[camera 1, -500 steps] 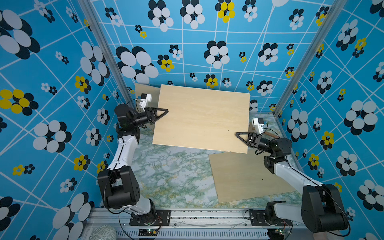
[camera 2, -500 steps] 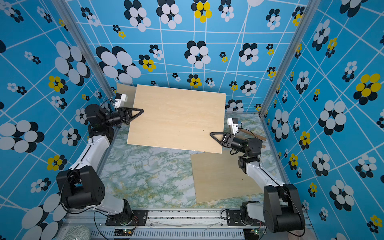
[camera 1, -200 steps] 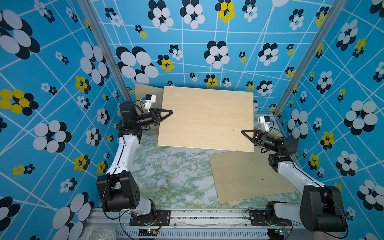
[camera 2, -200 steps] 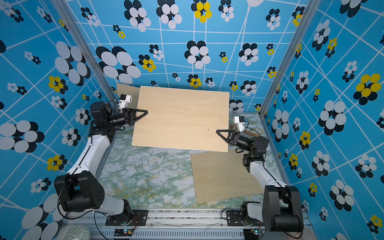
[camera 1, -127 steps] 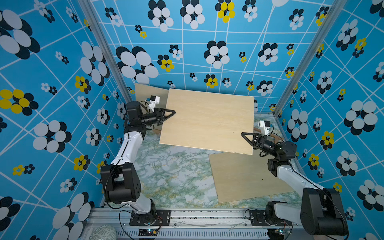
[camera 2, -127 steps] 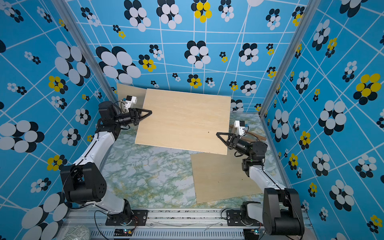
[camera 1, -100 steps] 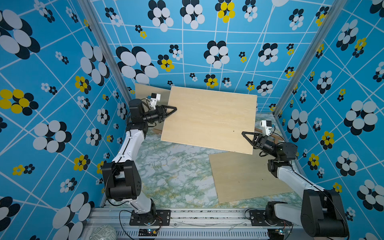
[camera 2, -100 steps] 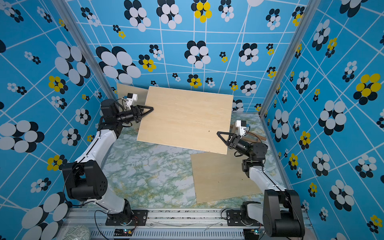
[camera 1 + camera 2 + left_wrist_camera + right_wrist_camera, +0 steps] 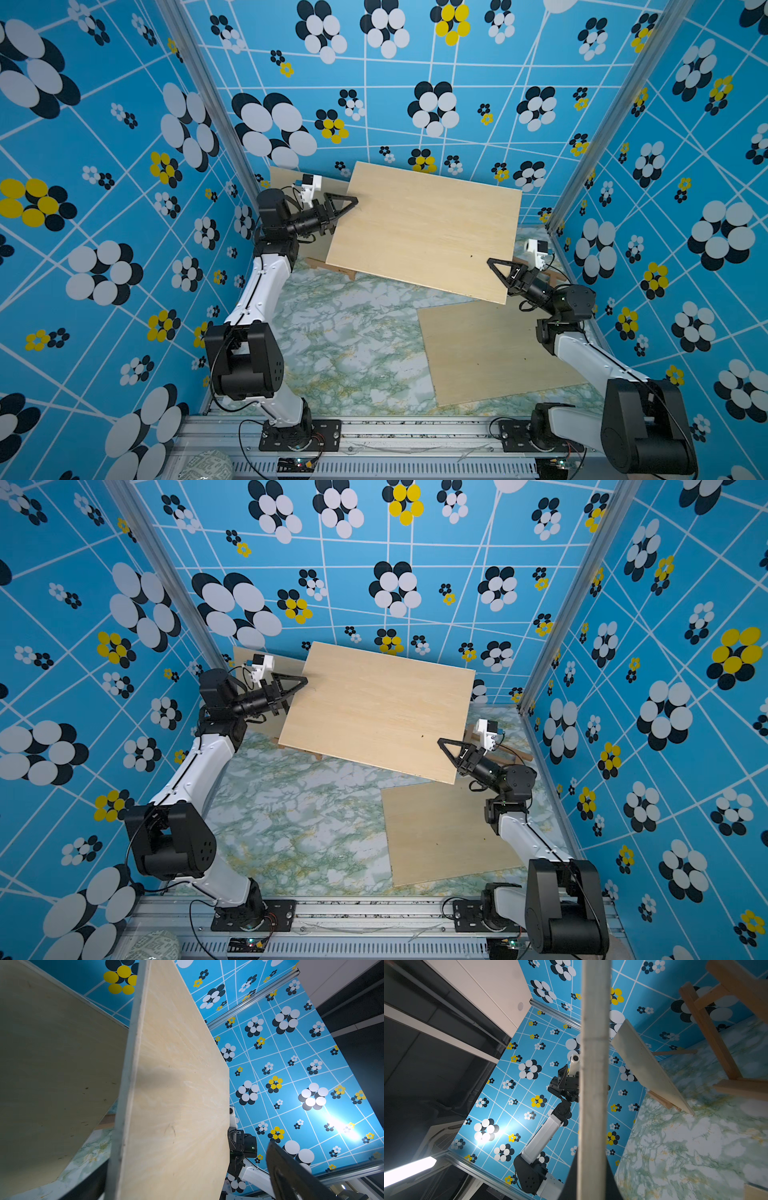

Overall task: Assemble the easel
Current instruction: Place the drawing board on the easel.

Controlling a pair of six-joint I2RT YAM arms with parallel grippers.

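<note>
Since half a second earlier, the large pale rectangular plywood board [image 9: 424, 232] has been swung a little nearer the blue flowered back wall [image 9: 374, 137], and the left gripper [image 9: 347, 205] has been opened wide, so the board's left edge now lies between parted fingers without being clamped. Its lower right edge is pinched by the closed right gripper [image 9: 493, 267]. It is held tilted above the green marbled table [image 9: 332, 332], in front of the brown wooden easel frame [image 9: 332, 269]. Whether its lower edge is seated on that frame cannot be told. If it is not, the board could be pivoted about the single grip and dropped.
</note>
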